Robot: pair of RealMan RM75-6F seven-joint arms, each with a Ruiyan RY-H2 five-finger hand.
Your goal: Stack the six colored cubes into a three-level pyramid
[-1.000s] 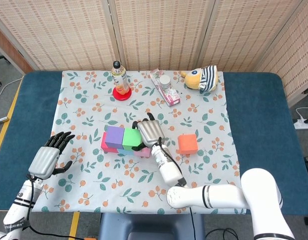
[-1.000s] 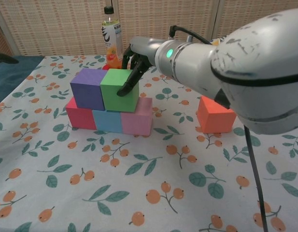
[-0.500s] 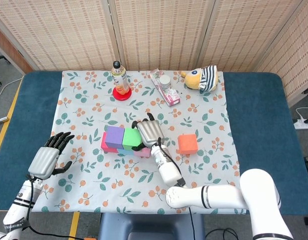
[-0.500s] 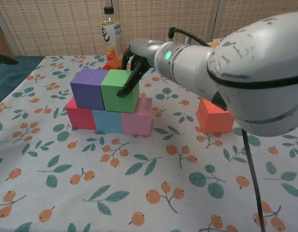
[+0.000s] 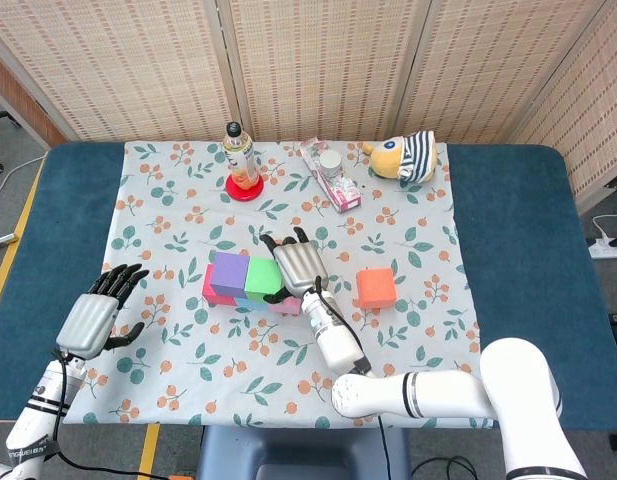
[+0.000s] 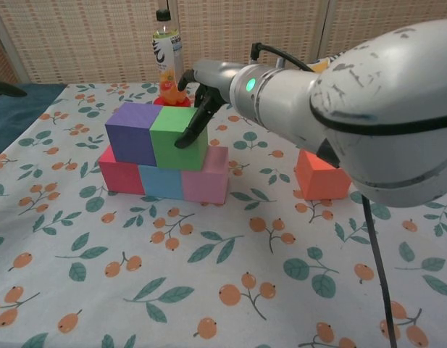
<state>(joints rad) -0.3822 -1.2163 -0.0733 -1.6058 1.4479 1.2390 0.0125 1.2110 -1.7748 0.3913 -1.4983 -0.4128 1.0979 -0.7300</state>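
Five of the six cubes are stacked on the counter (image 5: 508,200): a red cube (image 6: 119,176), a blue cube (image 6: 161,182) and a pink cube (image 6: 206,176) form the bottom row, and a purple cube (image 6: 132,133) and a green cube (image 6: 171,138) sit side by side on top. The orange cube (image 6: 322,175) stands apart on the cloth to the right, so the top level is judged not yet built. The right hand (image 6: 198,94) rests its fingers (image 6: 194,125) on the green cube's right side, touching rather than clearly gripping it. The left hand (image 5: 98,312) hovers open and empty, well off to the left. The head view clearly shows that left hand, a stuffed toy (image 5: 403,158) and a small box (image 5: 330,173); the chest view reveals the bottom row's colours.
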